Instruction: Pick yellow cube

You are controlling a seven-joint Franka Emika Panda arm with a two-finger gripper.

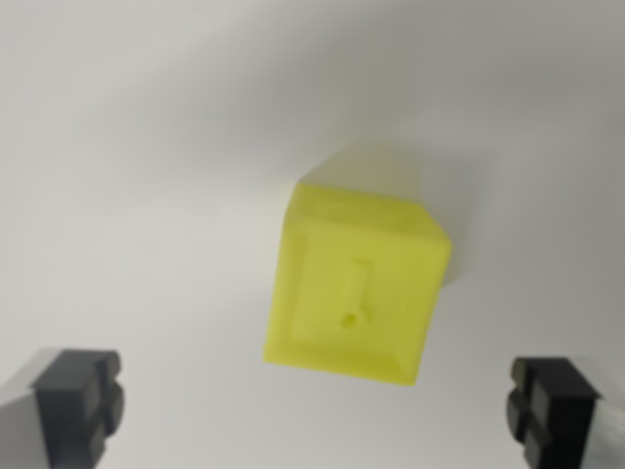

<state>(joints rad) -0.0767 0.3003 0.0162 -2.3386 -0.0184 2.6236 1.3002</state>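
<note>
Now, going from the wrist view's left, one black fingertip [78, 399] of the gripper [315, 403] is showing at the lower left corner, with nothing touching it. The jaws are standing wide apart and they are holding nothing; white tabletop [146, 147] is lying between them. The yellow cube [354, 288] is sitting on the tabletop a little right of the middle, above the gap between the jaws and apart from both fingertips. It is turned slightly, so its edges are not lining up with the fingers. Its top face is carrying a shallow square recess with a short groove and a small round hole. The picture is a little blurred. At the lower right corner the other black fingertip [552, 405] is showing, also free.
</note>
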